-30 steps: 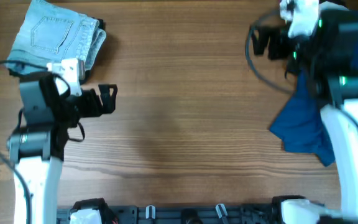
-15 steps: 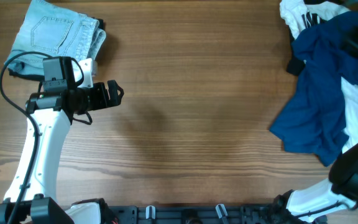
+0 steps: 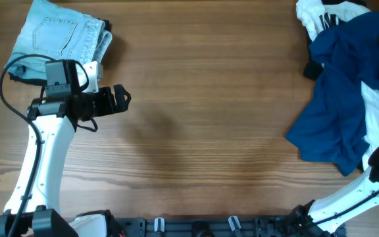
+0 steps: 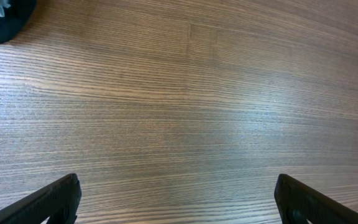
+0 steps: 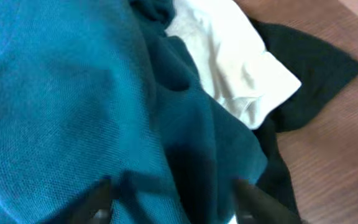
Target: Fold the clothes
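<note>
The clothes lie in a crumpled heap at the table's far right. A large dark-blue shirt (image 3: pixel 339 92) is on top of a white shirt (image 3: pixel 311 16) and a black piece (image 3: pixel 312 70). In the right wrist view my right gripper (image 5: pixel 176 202) is blurred, fingers apart, just above the blue shirt (image 5: pixel 73 106), with the white shirt (image 5: pixel 229 56) and black piece (image 5: pixel 309 68) beyond. In the overhead view only part of the right arm shows, at the right edge. My left gripper (image 3: pixel 120 99) is open and empty over bare wood at the left (image 4: pixel 178 199).
Folded light-blue jeans (image 3: pixel 61 36) lie at the far left corner, just behind the left arm. A dark object (image 4: pixel 2 18) shows at the top left of the left wrist view. The wooden table (image 3: pixel 202 112) spans the middle between the arms.
The right arm has swung off the top of the heap to the right edge, uncovering the blue shirt. The left arm shifted its pose a second ago and has since held still.
</note>
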Controlling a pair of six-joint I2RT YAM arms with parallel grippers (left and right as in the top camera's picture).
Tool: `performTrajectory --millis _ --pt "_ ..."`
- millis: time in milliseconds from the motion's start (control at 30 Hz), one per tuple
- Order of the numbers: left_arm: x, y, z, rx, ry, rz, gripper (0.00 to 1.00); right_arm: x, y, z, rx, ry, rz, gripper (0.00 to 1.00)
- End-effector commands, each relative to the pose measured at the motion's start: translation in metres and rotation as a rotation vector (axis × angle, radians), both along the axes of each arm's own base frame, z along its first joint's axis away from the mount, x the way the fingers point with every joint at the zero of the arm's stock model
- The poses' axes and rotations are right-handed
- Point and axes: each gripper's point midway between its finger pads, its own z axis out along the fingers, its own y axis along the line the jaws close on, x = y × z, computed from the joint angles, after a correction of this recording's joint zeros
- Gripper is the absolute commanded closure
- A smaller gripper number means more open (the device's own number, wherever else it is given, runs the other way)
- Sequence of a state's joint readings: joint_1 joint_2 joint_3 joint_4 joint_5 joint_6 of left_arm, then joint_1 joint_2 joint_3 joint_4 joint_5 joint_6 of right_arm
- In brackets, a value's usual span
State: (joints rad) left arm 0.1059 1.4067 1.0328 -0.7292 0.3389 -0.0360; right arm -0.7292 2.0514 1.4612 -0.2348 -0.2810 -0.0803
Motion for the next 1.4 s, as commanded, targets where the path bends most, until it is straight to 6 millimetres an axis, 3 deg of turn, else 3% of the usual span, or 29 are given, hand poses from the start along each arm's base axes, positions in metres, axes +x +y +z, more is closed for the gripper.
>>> performTrajectory --millis 0,333,433,467,500,567,633,700,767,800,867,900,967,1067,1100,1167,1267,1367 --pt "0.004 0.001 0.005 0.003 -0.017 -0.002 0.0 0.008 0.002 -0.004 0.015 -0.018 0.03 0.59" --pt "0.004 0.001 0.005 0.003 -0.016 -0.001 0.0 0.017 0.002 -0.016 0.038 -0.047 0.043 0.63" --pt "0.005 0.001 0.005 0.003 -0.019 -0.001 0.0 0.02 0.007 -0.021 0.05 -0.046 0.055 0.78" --pt "0.005 0.001 0.005 0.003 -0.021 -0.001 0.0 0.021 0.008 -0.021 0.069 -0.051 0.038 0.91" --pt "0.005 0.001 0.005 0.003 -0.022 -0.001 0.0 0.021 0.008 -0.02 0.083 -0.057 0.024 0.96" --pt "0.007 0.002 0.006 0.004 -0.028 -0.001 0.0 0.026 0.012 -0.009 0.117 -0.098 0.015 0.96" --pt "0.009 0.002 0.007 0.005 -0.039 -0.001 0.0 0.032 0.021 0.015 0.131 -0.154 0.058 0.96" --pt "0.013 0.002 0.01 0.007 -0.057 -0.001 0.0 0.036 0.031 0.056 0.128 -0.216 0.054 0.96" --pt "0.016 0.003 0.012 0.007 -0.076 0.001 0.0 0.041 0.053 0.1 0.114 -0.277 0.085 0.96" --pt "0.018 0.003 0.014 0.009 -0.087 0.001 0.0 0.044 0.068 0.122 0.115 -0.31 0.103 0.96" --pt "0.022 0.003 0.018 0.011 -0.112 0.001 0.0 0.051 0.119 0.17 0.12 -0.372 0.173 0.96" --pt "0.023 0.003 0.019 0.012 -0.119 0.001 0.0 0.054 0.141 0.182 0.128 -0.385 0.207 0.96" --pt "0.025 0.003 0.025 0.015 -0.141 0.001 0.0 0.062 0.209 0.202 0.163 -0.4 0.345 0.96" --pt "0.029 0.006 0.041 0.023 -0.207 0.007 0.0 0.069 0.325 0.198 0.245 -0.356 0.567 0.96" --pt "0.031 0.014 0.055 0.03 -0.249 0.027 0.0 0.065 0.389 0.193 0.279 -0.327 0.685 0.96" --pt "0.031 0.028 0.07 0.04 -0.291 0.065 0.0 0.056 0.446 0.191 0.303 -0.309 0.796 0.96" --pt "0.028 0.059 0.086 0.06 -0.33 0.149 0.0 0.02 0.549 0.184 0.342 -0.261 1.004 0.96" --pt "0.02 0.087 0.086 0.072 -0.32 0.23 0.0 -0.021 0.615 0.174 0.364 -0.202 1.154 0.96"
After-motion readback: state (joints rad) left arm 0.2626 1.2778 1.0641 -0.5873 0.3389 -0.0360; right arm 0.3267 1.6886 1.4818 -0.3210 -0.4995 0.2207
